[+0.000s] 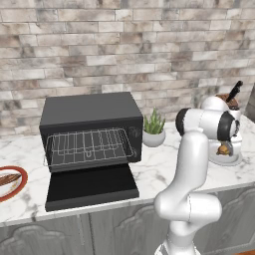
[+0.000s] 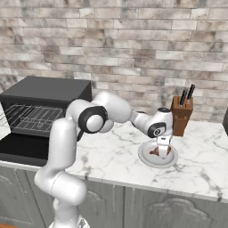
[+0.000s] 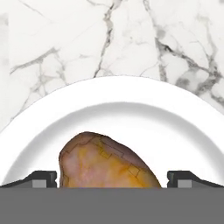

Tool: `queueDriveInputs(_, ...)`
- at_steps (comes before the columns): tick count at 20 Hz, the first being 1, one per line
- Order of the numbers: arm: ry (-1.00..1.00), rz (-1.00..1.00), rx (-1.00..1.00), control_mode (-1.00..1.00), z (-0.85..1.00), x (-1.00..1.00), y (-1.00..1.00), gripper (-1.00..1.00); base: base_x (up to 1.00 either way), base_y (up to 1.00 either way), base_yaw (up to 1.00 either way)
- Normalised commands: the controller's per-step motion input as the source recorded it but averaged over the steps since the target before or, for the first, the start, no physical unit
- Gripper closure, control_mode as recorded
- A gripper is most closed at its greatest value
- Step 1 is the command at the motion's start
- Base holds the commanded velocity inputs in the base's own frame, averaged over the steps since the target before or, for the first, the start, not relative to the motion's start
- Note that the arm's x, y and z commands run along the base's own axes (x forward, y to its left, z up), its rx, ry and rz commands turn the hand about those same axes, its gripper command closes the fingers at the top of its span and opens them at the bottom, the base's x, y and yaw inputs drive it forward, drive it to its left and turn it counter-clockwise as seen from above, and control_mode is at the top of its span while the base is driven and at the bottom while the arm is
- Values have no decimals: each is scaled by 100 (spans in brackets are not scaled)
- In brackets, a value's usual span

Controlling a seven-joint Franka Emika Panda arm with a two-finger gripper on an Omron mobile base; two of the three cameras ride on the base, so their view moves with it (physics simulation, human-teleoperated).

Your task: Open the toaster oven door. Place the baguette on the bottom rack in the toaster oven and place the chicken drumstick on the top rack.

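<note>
Two plates sat on a marble worktop [image 1: 164, 172] below a brick wall, one toward each end. Between them, against the wall, stood the toaster oven [image 1: 89, 130], its door [image 1: 91, 187] folded flat onto the worktop toward the front edge, so both wire racks were exposed; one rack [image 1: 88, 147] showed plainly as a silver grid, and the second could not be told apart from it. A red-rimmed plate [image 1: 11, 185] at the worktop's left end carried the baguette [image 1: 7, 179], a long brown loaf not yet moved. Toward the right end, a white plate [image 2: 158, 156] held the chicken drumstick [image 3: 105, 162], stubby and golden-brown. The arm reached across and pointed straight down there, its gripper [image 2: 163, 150] hanging just above the meat. From the hand camera, the jaws were spread wide with a finger tip [image 3: 40, 178] on either side of the drumstick, grasping nothing yet, apparently lined up to pinch it across its width. Behind this plate stood a wooden knife block [image 2: 181, 116]; a small potted plant [image 1: 154, 130] sat just right of the oven.
</note>
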Motion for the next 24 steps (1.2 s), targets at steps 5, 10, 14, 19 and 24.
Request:
queueDriveInputs(5, 1, 0, 9, -100, -6, 0, 0, -100, 0, 0, 0)
queueDriveInputs(10, 0, 0, 11, -100, -10, 0, 0, -100, 0, 0, 0)
queueDriveInputs(14, 0, 0, 9, -100, -15, -4, 4, -100, 0, 0, 0)
queueDriveInputs(19, -1, 0, 2, -100, -7, -9, 13, 100, 0, 0, 0)
queueDriveInputs(24, -7, 0, 0, -100, 4, -14, 6, 100, 0, 0, 0)
